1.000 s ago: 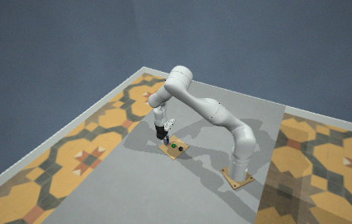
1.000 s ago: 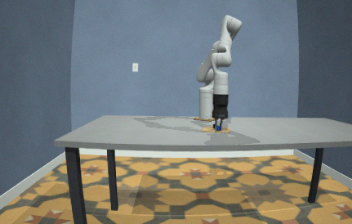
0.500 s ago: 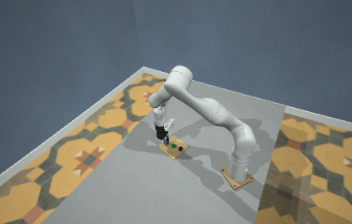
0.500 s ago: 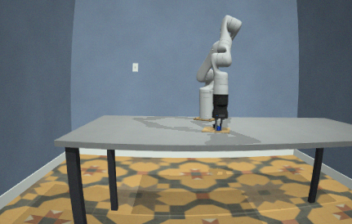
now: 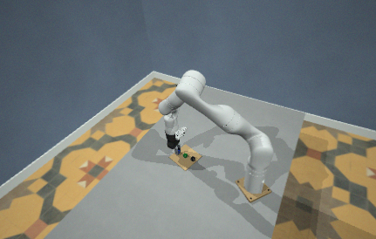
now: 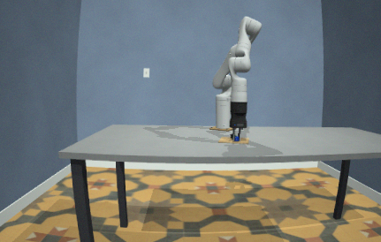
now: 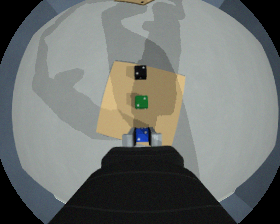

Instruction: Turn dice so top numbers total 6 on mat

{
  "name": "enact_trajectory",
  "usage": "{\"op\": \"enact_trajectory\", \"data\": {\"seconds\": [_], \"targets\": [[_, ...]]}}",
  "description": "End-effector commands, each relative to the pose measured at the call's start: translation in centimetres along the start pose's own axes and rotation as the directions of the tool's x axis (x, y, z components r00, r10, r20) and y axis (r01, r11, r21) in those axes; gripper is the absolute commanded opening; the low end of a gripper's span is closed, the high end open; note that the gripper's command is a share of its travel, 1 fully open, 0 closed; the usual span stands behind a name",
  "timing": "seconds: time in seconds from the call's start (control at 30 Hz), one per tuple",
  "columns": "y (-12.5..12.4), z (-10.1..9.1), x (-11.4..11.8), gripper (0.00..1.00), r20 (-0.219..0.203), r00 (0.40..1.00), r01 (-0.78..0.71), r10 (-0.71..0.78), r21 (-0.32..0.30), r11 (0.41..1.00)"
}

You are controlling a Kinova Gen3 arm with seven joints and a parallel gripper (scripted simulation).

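Dice in green (image 5: 185, 155) (image 7: 141, 102) and black (image 5: 193, 159) (image 7: 140, 72) sit just beyond the hand's (image 5: 177, 151) (image 6: 237, 136) (image 7: 142, 136) blue one (image 5: 179, 150) (image 6: 237, 139) (image 7: 142, 135).

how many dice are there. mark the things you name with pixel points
3: a blue die (image 5: 179, 149) (image 6: 237, 139) (image 7: 142, 135) between the gripper's fingers, a green die (image 5: 185, 155) (image 7: 141, 102) mid-mat, and a black die (image 5: 193, 159) (image 7: 140, 72) nearer the arm's base

The place looks like a bare robot test room, with plain blue walls, white skirting and patterned floor tiles (image 5: 119, 125) (image 6: 216, 212). A white robot arm (image 5: 226, 118) (image 6: 239, 90) stands on a base plate (image 5: 251, 200) (image 6: 214, 128) near one edge of the grey worktop (image 5: 119, 196) (image 6: 174, 143).
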State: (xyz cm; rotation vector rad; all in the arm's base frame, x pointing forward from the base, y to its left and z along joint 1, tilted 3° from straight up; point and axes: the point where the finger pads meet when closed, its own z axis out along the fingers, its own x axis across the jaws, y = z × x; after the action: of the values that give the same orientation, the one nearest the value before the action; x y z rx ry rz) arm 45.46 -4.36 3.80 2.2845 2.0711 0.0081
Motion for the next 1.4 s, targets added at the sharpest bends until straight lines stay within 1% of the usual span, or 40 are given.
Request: {"op": "enact_trajectory", "data": {"seconds": [0.0, 1.37], "targets": [[0.06, -0.05, 0.0, 0.4, 0.0, 1.0, 0.0, 0.0, -0.002, 1.0], [0.06, 0.3, 0.0, 0.4, 0.0, 1.0, 0.0, 0.0, -0.002, 1.0]]}}
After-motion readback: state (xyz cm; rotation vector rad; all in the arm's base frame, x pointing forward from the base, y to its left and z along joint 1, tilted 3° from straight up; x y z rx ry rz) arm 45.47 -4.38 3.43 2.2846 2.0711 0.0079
